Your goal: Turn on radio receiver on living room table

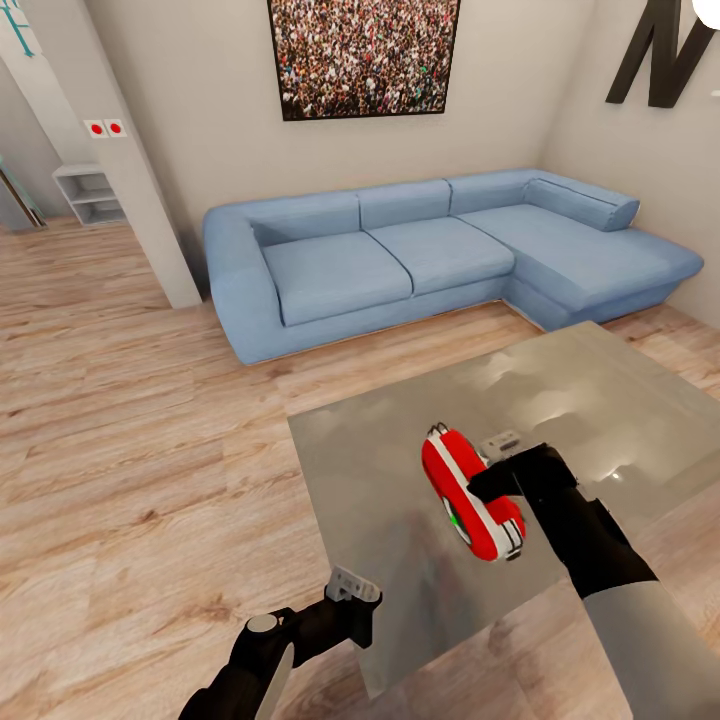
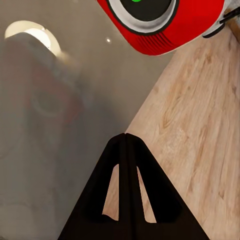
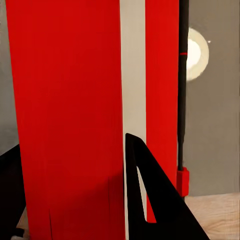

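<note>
While the right tool (image 1: 490, 488) clamps the radio receiver (image 1: 468, 492) above the table (image 1: 380, 440) — left tool (image 2: 126, 142) closed.

A red radio (image 1: 470, 492) with a white stripe and green light is gleaming beside the black right pincer (image 1: 487, 487), over a glossy grey table (image 1: 380, 450).

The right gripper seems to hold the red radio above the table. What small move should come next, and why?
Probably bring the left gripper, shut and idle near the table edge, up toward the dial. The right gripper grips the radio receiver with fingers on both sides, and the dial faces the left arm.
</note>
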